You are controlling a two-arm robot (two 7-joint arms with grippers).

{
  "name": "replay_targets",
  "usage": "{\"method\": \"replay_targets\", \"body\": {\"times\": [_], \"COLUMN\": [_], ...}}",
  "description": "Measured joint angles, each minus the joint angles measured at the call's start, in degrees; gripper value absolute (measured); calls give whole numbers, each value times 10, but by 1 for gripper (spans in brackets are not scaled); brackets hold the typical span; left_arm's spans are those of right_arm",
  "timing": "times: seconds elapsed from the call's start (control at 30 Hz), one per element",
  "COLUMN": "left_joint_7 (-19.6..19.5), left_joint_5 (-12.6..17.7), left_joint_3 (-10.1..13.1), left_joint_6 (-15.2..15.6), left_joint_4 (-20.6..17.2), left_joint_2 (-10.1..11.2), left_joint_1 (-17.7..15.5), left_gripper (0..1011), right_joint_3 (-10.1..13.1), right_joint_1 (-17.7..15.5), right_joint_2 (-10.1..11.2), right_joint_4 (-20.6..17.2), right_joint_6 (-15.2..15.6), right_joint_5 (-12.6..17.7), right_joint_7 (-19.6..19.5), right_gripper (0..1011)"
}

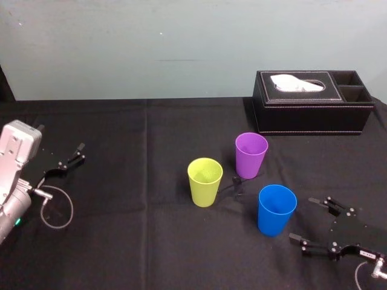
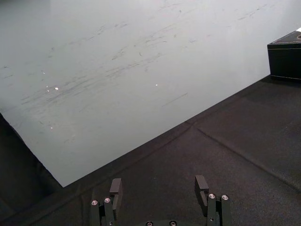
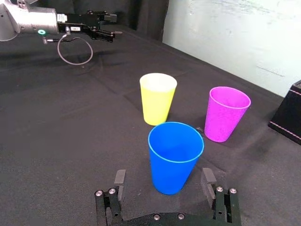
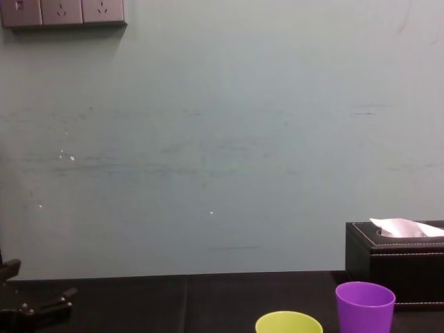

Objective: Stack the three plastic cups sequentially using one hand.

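**Plastic cups stand separate; both pincers open**

You have three smooth tapered tumblers upright on the black-cloth bench, mouths up, each on its own base. The yellow-green plastic cup stands near the middle. The purple plastic cup is just beside it, farther back and to the right, with a gap between them. The blue plastic cup is the one nearest the robot, to the right of the yellow-green plastic cup and apart from both others.

Your right pincer sits low over the bench at the lower right, its slim black fingers spread wide and pointing toward the blue plastic cup. In its wrist view that cup stands just ahead of the gap between the fingers, and they do not touch it.

Your left pincer is at the far left of the bench, well apart from the cups, with its fingers spread too and gripping nothing.

A black stitched tissue box sits at the back right, behind the purple plastic cup.
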Motion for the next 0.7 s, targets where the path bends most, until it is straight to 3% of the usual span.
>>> {"method": "replay_targets", "body": {"times": [0.7], "left_joint_7": [0], "left_joint_5": [0], "left_joint_3": [0], "left_joint_6": [0], "left_joint_4": [0], "left_joint_2": [0], "left_joint_1": [0], "left_gripper": [1010], "right_joint_3": [-21], "right_joint_1": [26], "right_joint_2": [-28], "right_joint_4": [31], "right_joint_6": [5], "right_joint_5": [9], "right_joint_7": [9], "right_gripper": [1003]}}
